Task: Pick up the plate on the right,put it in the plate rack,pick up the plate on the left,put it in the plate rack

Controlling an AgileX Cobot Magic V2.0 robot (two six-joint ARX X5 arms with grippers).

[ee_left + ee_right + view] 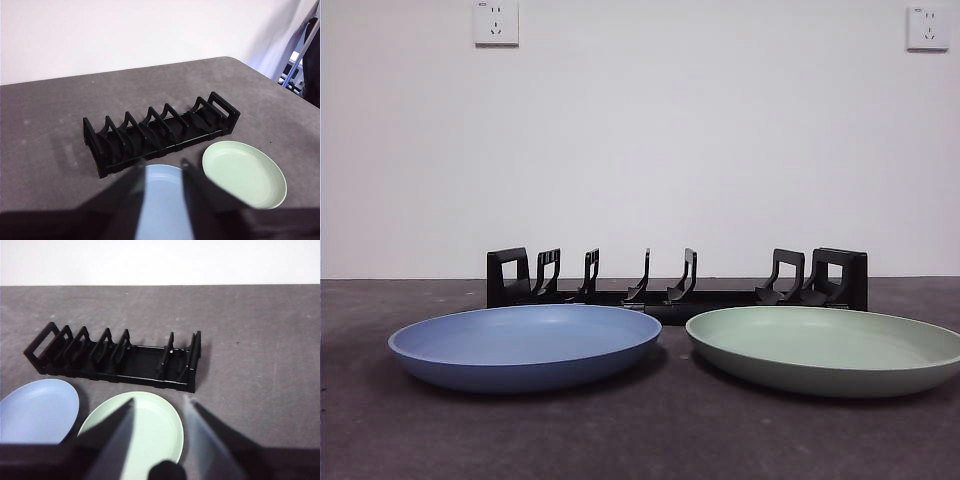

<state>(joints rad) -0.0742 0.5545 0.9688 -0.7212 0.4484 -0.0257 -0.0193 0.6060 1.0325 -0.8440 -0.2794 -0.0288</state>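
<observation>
Lying empty at mid-frame in the front view, the plate rack [677, 279] backs a blue plate [525, 346] lower left and green plate [825, 349] lower right, while left gripper [164, 172] and right gripper [159, 405] hover with jaws spread, holding nothing.

Blue plate [525, 345] left, green plate [825, 349] right, black plate rack [677, 278] behind

left plate [525, 345] beside right plate [825, 348] | plate rack [675, 280] behind both, empty
</observation>
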